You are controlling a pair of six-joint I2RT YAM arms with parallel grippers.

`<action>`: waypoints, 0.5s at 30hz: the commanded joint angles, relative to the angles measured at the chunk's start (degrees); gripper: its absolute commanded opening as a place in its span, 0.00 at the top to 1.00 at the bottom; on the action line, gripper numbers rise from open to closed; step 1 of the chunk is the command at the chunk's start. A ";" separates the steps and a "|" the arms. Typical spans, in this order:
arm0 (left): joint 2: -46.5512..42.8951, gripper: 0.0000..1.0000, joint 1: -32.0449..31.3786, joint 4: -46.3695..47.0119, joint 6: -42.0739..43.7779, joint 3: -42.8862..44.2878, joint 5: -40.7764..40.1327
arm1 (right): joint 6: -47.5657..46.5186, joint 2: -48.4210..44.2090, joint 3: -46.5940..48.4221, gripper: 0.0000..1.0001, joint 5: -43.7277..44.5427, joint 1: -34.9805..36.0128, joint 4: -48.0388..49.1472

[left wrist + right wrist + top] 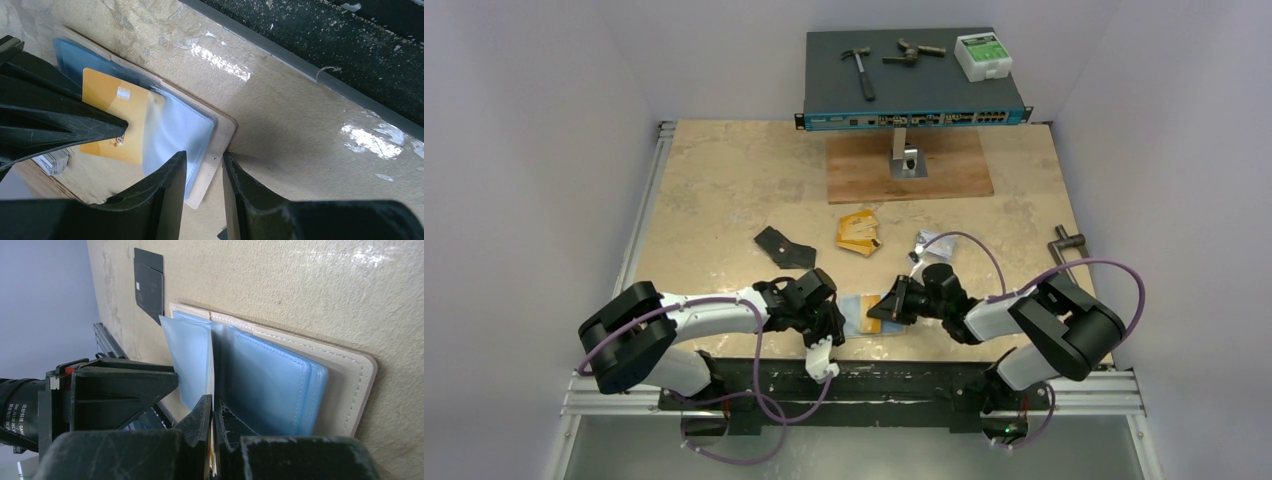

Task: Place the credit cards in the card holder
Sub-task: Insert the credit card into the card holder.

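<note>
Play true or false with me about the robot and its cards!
1. The right gripper pinches an orange card. True.
2. The card holder is folded shut. False: it lies open, with its blue pockets showing.
3. A hammer lies on the table beside the cards. False: it lies on top of the dark box at the back.
4. The black cards lie apart from the card holder. True.
5. The left gripper holds a card. False: its jaws stand apart at the card holder's corner, with no card between them.
</note>
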 commanded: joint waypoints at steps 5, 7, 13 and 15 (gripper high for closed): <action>-0.96 0.70 -1.15 0.65 -0.77 -0.53 0.86 | -3.45 0.59 3.70 0.95 2.19 0.41 -6.64; -1.02 0.70 -1.33 0.57 -0.92 -0.41 0.84 | -3.91 0.39 4.95 0.91 3.52 0.67 -8.27; -1.04 0.71 -1.34 0.44 -1.14 -0.30 0.56 | -6.18 -0.50 8.16 0.81 6.81 1.86 -16.10; -1.15 0.71 -1.43 0.31 -1.19 -0.44 0.55 | -7.02 -1.49 8.69 0.77 8.11 1.99 -19.95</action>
